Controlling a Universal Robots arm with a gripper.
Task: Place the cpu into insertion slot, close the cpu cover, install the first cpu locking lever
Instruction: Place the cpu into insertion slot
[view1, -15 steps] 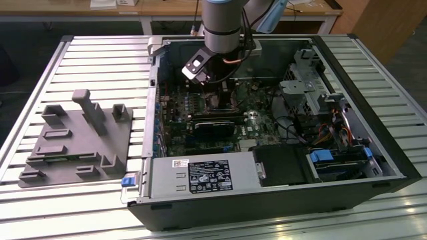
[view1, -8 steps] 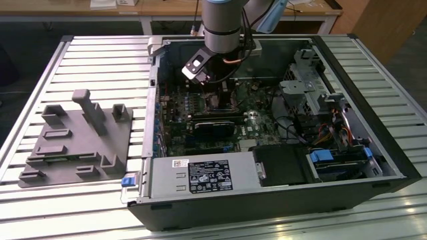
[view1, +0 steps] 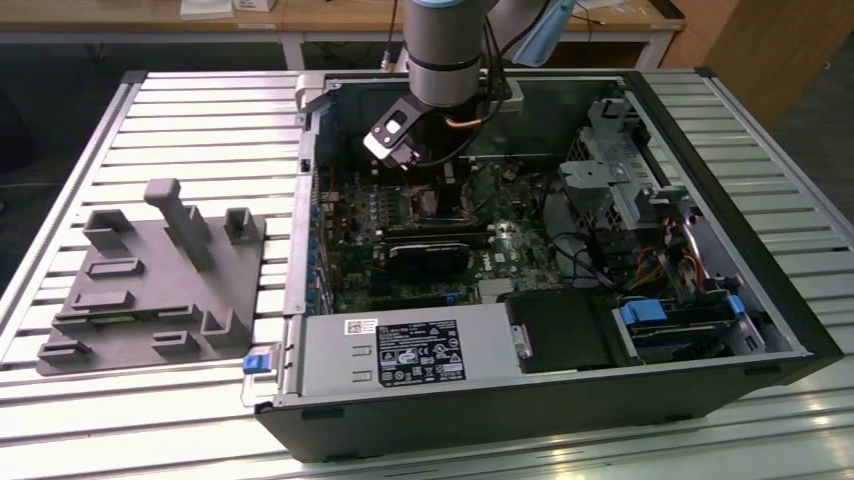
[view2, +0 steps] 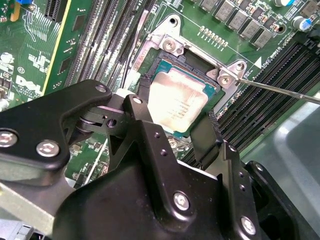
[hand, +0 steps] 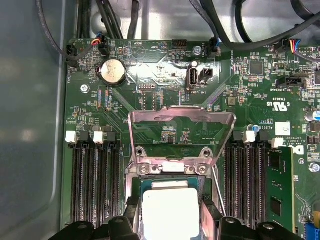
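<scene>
Tool (view2: 176, 102) is fully open and not grasping the cpu (view2: 175, 96). Black fingers (view2: 210, 134) stand clear of two opposite edges, pale metal face up between them. The cpu sits in the slot (view2: 187, 62), with the dark rim showing around it; can't tell if fully seated.

In the second wrist view a thin lever (view2: 280, 90) runs loose past the slot's corner bracket, not hooked down.

The first wrist view looks along the board (hand: 150, 65). The cpu (hand: 170, 215) is again between the tool (hand: 172, 206) fingers. The cover (hand: 182, 115) stands raised on its hinge just beyond the slot, not closed, with the board visible through its cut-out. Memory slots (hand: 95, 185) flank the slot on both sides, and a coin cell (hand: 113, 71) sits further off.

The exterior view gives the wider layout. The arm (view1: 447, 40) drops into the open case (view1: 767, 300) at about 12 o'clock of its interior. The case lies on a slatted worktop (view1: 174, 110). A grey fixture (view1: 147, 290) sits at the case's 9 o'clock, apart from it.
</scene>
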